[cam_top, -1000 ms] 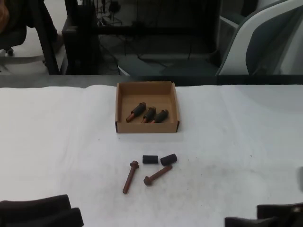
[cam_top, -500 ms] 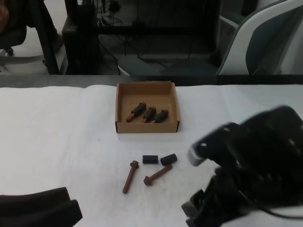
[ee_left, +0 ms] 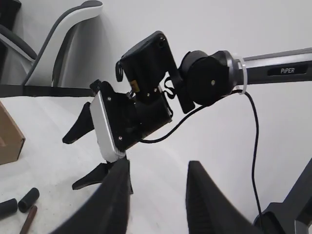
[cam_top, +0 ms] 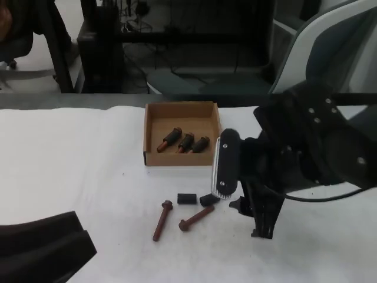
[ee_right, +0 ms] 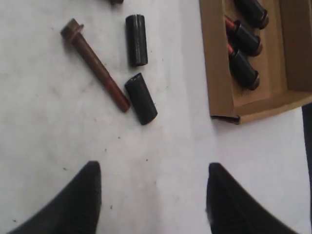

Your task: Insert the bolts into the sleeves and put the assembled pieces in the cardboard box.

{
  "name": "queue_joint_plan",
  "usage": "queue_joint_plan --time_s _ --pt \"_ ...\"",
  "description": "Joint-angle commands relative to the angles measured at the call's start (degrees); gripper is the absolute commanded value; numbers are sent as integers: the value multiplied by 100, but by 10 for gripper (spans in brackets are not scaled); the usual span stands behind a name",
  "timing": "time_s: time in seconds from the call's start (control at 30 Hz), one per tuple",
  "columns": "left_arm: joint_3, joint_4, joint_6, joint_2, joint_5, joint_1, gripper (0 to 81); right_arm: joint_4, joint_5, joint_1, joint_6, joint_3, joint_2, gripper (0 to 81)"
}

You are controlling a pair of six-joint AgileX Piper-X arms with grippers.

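The cardboard box (cam_top: 182, 158) stands at the bench's middle back with three assembled pieces (cam_top: 186, 142) inside. In front of it lie two black sleeves (cam_top: 186, 198) (cam_top: 207, 199) and two rusty bolts (cam_top: 160, 220) (cam_top: 196, 217). My right gripper (cam_top: 250, 217) hangs open just right of the sleeves; in its wrist view its fingertips (ee_right: 73, 204) frame bare cloth short of the nearer sleeve (ee_right: 141, 99), the bolt (ee_right: 95, 63) and the box (ee_right: 214, 58). My left gripper (ee_left: 158, 204) is open and holds nothing. It looks across at the right gripper (ee_left: 92, 151).
White cloth covers the bench (cam_top: 70, 171), with free room left and right of the box. The left arm (cam_top: 41, 250) sits at the near left corner. Chairs and a dark stand are beyond the far edge.
The right arm came in from the lower right and now hangs beside the loose sleeves. The left arm rose slightly at the bottom left. Bolts and sleeves lie as before.
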Motion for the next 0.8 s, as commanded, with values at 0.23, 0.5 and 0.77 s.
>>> queue_joint_plan --time_s 0.23,0.5,0.77 --pt "-1 -108 -4 -36 18 13 388 -548 -223 -45 -1099 -179 650 623" --pt "-1 -108 80 -36 0 13 388 -633 -368 -28 -1186 -353 1072 424" --pt "-1 -173 184 -36 0 13 388 -633 -467 -28 -1197 -624 1392 421"
